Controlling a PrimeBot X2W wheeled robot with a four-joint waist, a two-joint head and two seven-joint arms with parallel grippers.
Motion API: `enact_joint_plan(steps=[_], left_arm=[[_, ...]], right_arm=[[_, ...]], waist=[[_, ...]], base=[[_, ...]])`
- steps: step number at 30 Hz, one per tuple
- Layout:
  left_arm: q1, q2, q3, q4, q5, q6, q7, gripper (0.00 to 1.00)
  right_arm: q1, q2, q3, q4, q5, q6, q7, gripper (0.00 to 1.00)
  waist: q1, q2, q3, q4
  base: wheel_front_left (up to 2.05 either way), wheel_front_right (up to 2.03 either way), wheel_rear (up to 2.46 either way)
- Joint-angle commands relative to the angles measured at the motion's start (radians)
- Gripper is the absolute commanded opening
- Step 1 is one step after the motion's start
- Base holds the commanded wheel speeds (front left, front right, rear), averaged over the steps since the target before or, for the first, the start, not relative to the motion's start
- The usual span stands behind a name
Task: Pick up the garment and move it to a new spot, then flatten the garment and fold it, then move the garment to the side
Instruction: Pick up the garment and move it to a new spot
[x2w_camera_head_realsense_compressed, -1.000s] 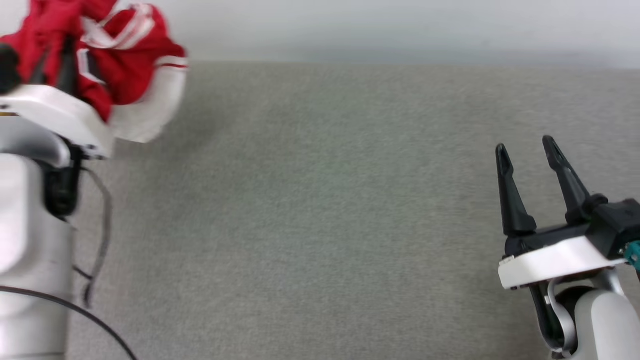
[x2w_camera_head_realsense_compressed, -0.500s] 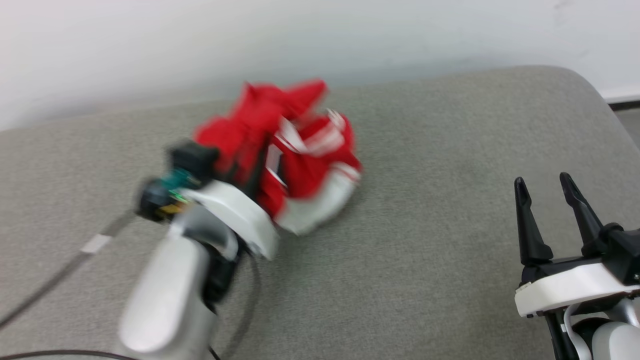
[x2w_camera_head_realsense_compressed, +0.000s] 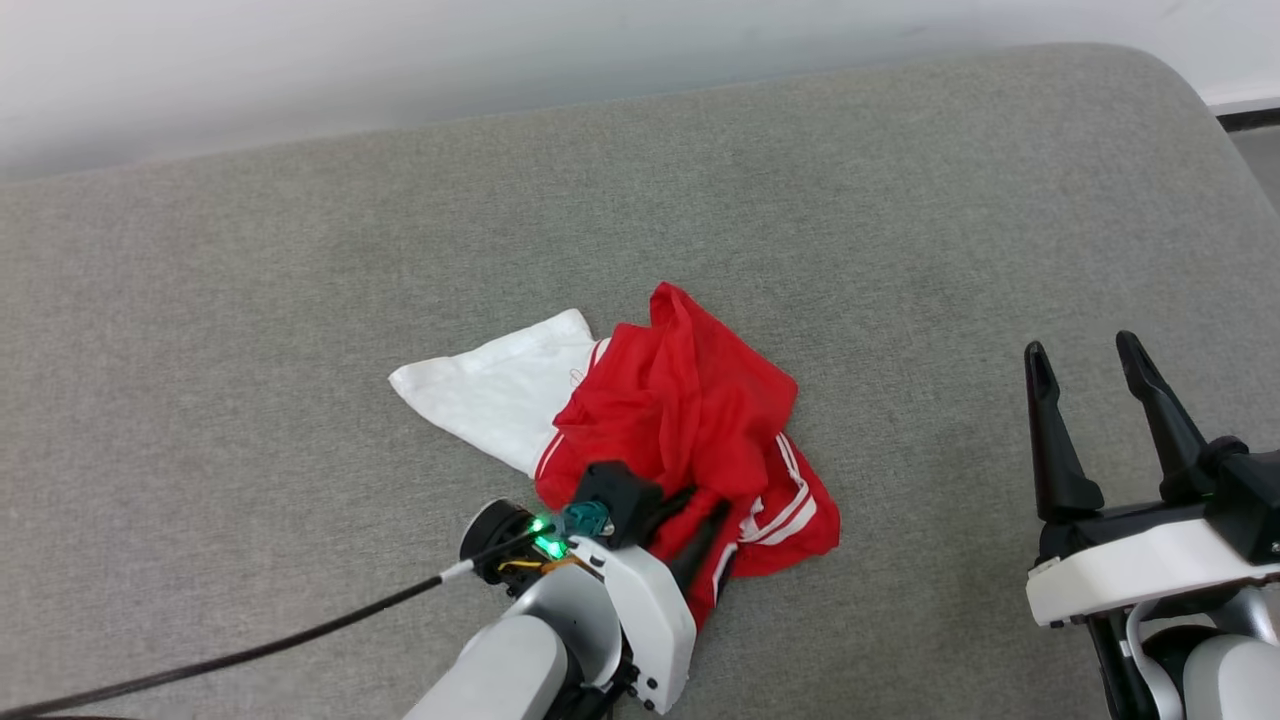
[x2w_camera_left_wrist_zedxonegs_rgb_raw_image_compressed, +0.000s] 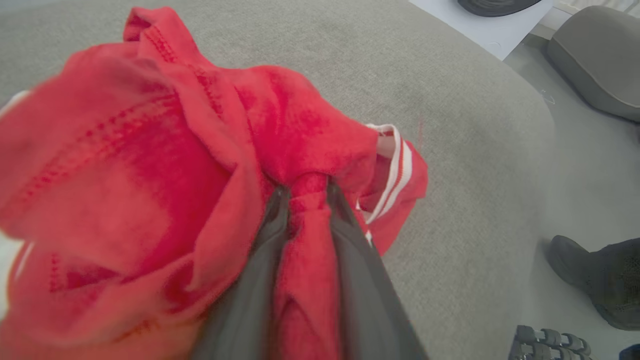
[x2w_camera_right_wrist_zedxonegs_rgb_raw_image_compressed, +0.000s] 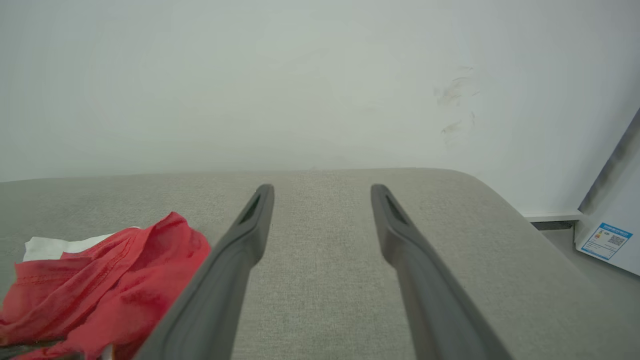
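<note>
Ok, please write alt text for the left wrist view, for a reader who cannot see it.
The left gripper pinches a bunch of the crumpled red garment between its two dark fingers, over a grey cushion. A person's dark shoe shows at lower right.

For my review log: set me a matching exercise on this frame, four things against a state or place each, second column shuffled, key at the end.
Column one
1. left gripper
2. right gripper
3. white sleeve
4. dark shoe

Column two
A. open, holding nothing
B. lying flat on the grey cushion
C. on the floor beside the cushion
D. shut on a fold of the red jersey T-shirt

Pairs: 1-D, 2-A, 3-B, 4-C
</note>
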Motion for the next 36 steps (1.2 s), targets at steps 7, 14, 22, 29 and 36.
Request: enact_joint_plan(steps=[7,14,22,29,36], left_arm=[[-0.012,0.012,-0.025,-0.044,-0.002,0.005,-0.143,1.0],[0.02,0.019,0.041,-0.113,0.022,0.085,-0.295,1.0],[0.119,0.066,0.198,-0.148,-0.01,0.202,-0.338,1.0],[0.231,0.135,0.321,-0.176,-0.031,0.253,-0.345,1.0],[0.317,0.173,0.369,-0.239,-0.021,0.269,-0.345,1.0]], right_arm=[[0.015,0.001,-0.013,0.015,-0.003,0.0,0.001,1.0],[0.047,0.001,-0.003,0.016,-0.007,0.0,0.016,1.0],[0.093,0.001,0.015,0.004,-0.017,0.0,0.041,1.0],[0.121,0.001,0.026,-0.012,-0.017,0.0,0.066,1.0],[0.135,0.001,0.027,-0.019,0.0,0.0,0.073,1.0]], waist=[[-0.0001,0.0,-0.045,0.036],[-0.0001,0.0,-0.113,0.061],[-0.0001,0.0,-0.171,0.088],[-0.0001,0.0,-0.199,0.105],[-0.0001,0.0,-0.211,0.116]], base=[[0.0,0.0,0.0],[0.0,0.0,0.0],[0.0,0.0,0.0],[0.0,0.0,0.0],[0.0,0.0,0.0]])
